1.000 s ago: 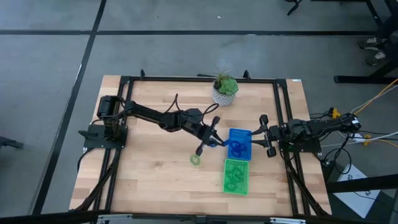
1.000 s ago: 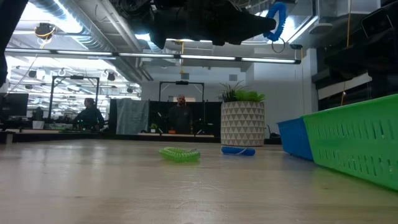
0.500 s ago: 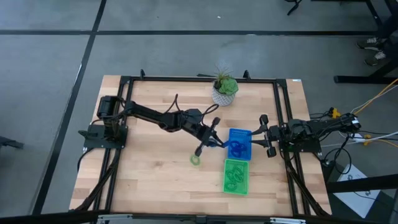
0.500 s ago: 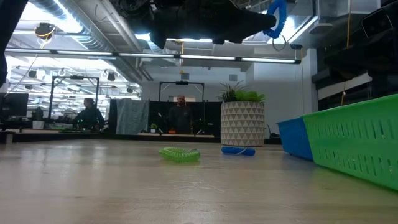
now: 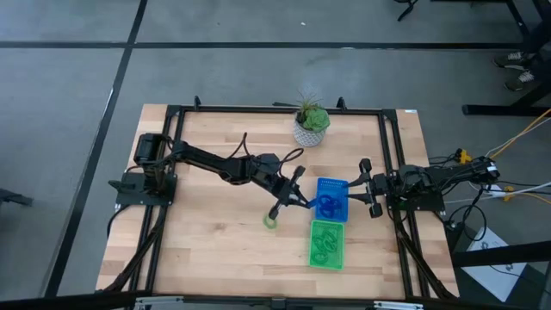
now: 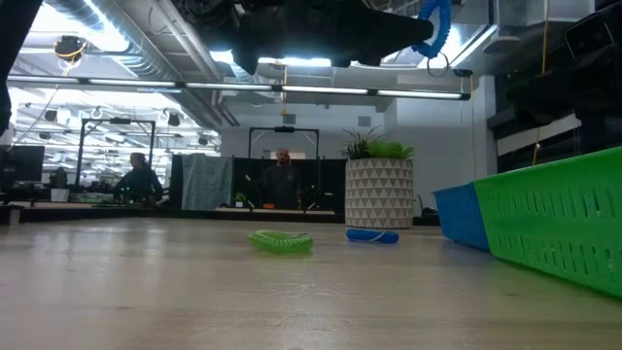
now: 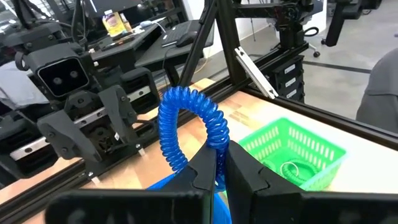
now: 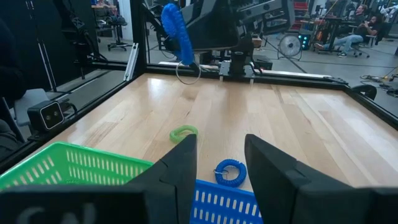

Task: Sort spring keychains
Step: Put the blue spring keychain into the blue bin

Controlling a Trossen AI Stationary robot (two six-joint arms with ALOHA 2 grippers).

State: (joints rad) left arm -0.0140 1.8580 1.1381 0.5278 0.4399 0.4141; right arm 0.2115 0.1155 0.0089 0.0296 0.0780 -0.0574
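My left gripper [image 5: 299, 200] hovers by the left edge of the blue tray [image 5: 337, 207], shut on a blue spring keychain [image 7: 186, 121], which also shows high up in the low view [image 6: 433, 24]. A green keychain [image 5: 271, 221] lies flat on the table to the left of the trays. Another blue keychain [image 8: 230, 173] lies flat just outside the blue tray's wall. The green tray [image 5: 326, 244] holds green coils [image 7: 292, 169]. My right gripper [image 5: 366, 185] waits open at the table's right, beside the blue tray. My left gripper pinches the blue keychain between its two fingers [image 7: 205, 171] at the bottom of the coiled loop [image 7: 217, 144]. The fingers reach in from the table's left. The loop is lifted clear of the table, and a thin ring [image 8: 188, 71] hangs from it.
A potted plant [image 5: 311, 126] stands at the far edge behind the trays. A dark metal frame [image 5: 258, 109] runs around the table. Bare wood lies to the left of and in front of the green keychain. People stand in the room behind [image 6: 282, 180].
My left gripper has drifted a little toward the table's near edge, still shut on the blue keychain. The keychains on the table have stayed where they were.
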